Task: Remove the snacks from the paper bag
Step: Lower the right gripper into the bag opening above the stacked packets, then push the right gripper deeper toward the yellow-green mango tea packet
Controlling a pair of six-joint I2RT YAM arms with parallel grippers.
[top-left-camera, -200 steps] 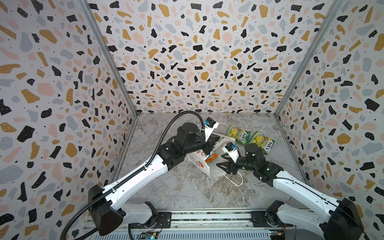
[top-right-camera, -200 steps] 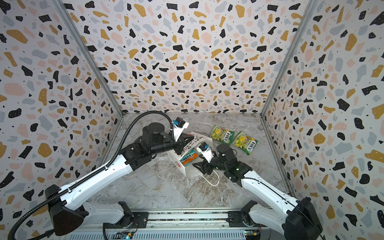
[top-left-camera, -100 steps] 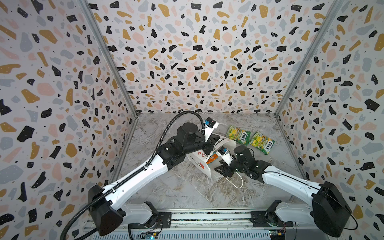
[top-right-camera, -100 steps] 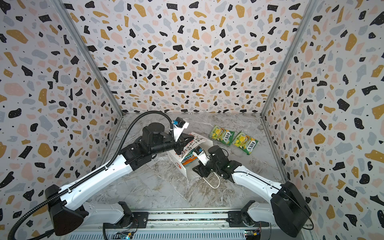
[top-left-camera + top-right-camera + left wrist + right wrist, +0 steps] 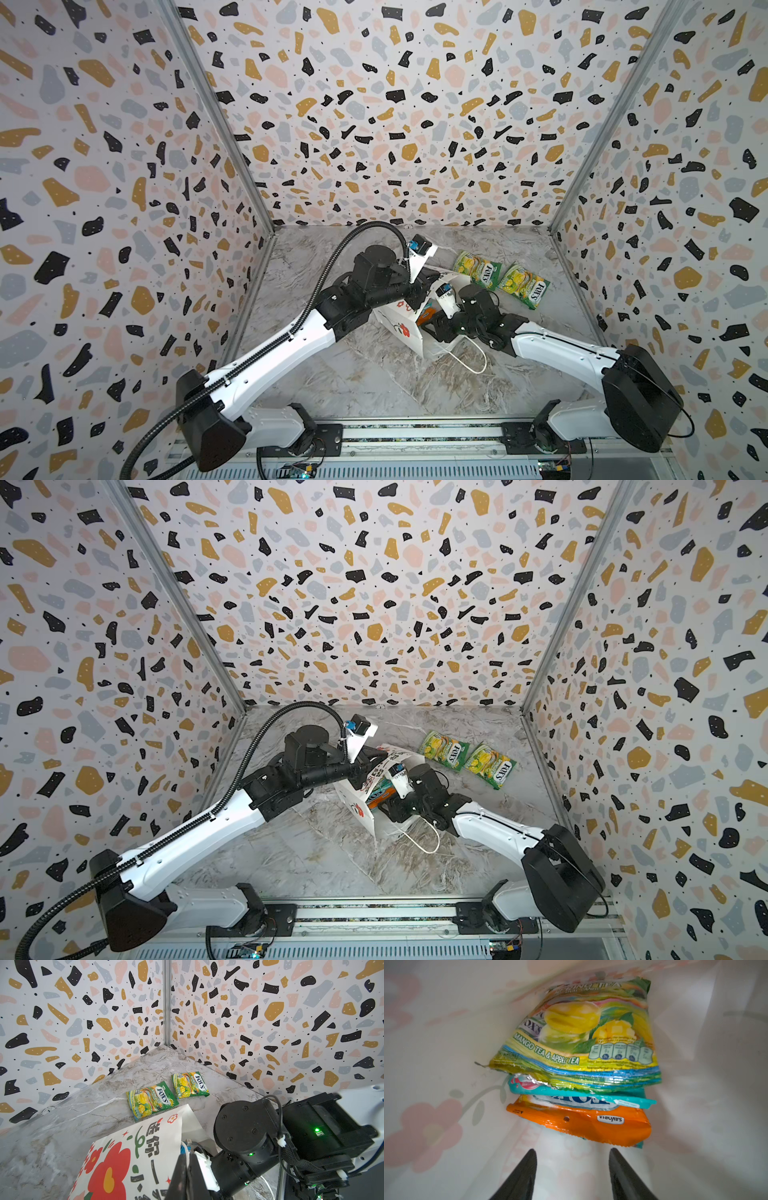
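Observation:
The white paper bag (image 5: pixel 402 332) (image 5: pixel 358 810) lies tilted on its side mid-table, its red flower print (image 5: pixel 108 1167) facing up. My left gripper (image 5: pixel 188 1157) (image 5: pixel 423 283) is shut on the bag's upper rim by its cord and holds the mouth up. The right gripper (image 5: pixel 572 1150) (image 5: pixel 430 327) is inside the bag's mouth, open, with nothing between its fingers. Just ahead of it three snacks lie stacked: a green-yellow pouch (image 5: pixel 577 1032), a teal one (image 5: pixel 571 1095) and an orange one (image 5: pixel 581 1126). The orange pouch (image 5: pixel 426 314) peeks from the mouth in a top view.
Two green-yellow pouches (image 5: pixel 478 269) (image 5: pixel 524 286) lie side by side on the marble table behind the bag, towards the right wall. They also show in the left wrist view as a near pouch (image 5: pixel 151 1100) and a far pouch (image 5: pixel 190 1084). A loose white cord handle (image 5: pixel 473 361) trails on the table in front of the bag.
My right gripper has moved left into the bag's mouth, and its jaws have narrowed a little. The left gripper and the bag have stayed put.

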